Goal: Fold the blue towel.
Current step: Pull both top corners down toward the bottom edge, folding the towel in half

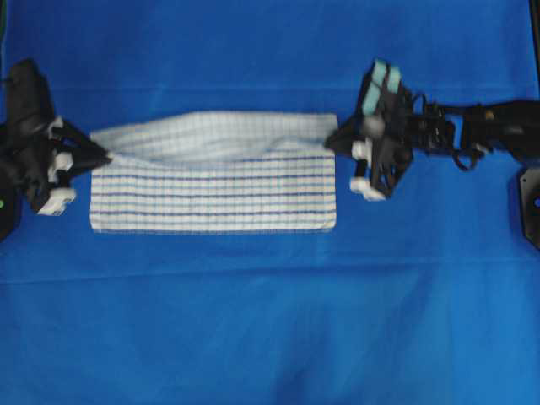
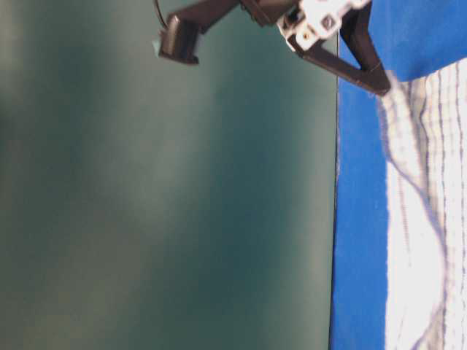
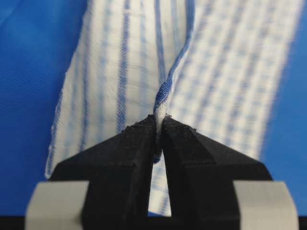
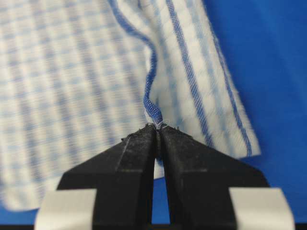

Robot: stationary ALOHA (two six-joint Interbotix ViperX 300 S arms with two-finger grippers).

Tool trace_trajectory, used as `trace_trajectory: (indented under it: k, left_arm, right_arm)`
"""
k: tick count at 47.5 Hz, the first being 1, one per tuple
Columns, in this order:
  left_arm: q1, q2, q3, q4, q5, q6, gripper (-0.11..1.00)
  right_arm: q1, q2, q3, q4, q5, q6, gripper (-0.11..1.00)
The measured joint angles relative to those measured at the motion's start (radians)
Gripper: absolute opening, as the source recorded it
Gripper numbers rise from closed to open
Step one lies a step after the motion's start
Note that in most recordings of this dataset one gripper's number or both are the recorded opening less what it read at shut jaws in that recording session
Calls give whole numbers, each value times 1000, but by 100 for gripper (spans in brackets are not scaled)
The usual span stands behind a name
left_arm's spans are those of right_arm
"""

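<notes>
Item: white towel with blue stripes [image 1: 215,190], centre of table [image 1: 253,337], long axis left-right.
Left gripper [image 1: 106,156]: jaws pinched tight on left corner hem.
Right gripper [image 1: 333,139]: jaws pinched tight on right corner hem.
Progress: far half lifted, sagging between grips, draped partway over near half; near hem flat on table. Fold judged about half done; remaining: carry held edge to near hem, release.
Room: open blue sheet on all sides; table edge well clear of towel.
</notes>
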Motion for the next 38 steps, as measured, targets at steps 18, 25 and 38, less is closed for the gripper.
trace_trajectory:
  k: [18, 25, 38]
  left_arm:
    - [-186, -156, 12, 0, 153, -55, 3]
    - [-199, -153, 12, 0, 156, -57, 3]
    - [-199, -92, 20, 0, 133, -75, 3]
  right_arm:
    - [140, -55, 46, 3, 2, 77, 5]
    - [163, -54, 46, 3, 20, 86, 5]
    - [163, -52, 43, 3, 32, 87, 5]
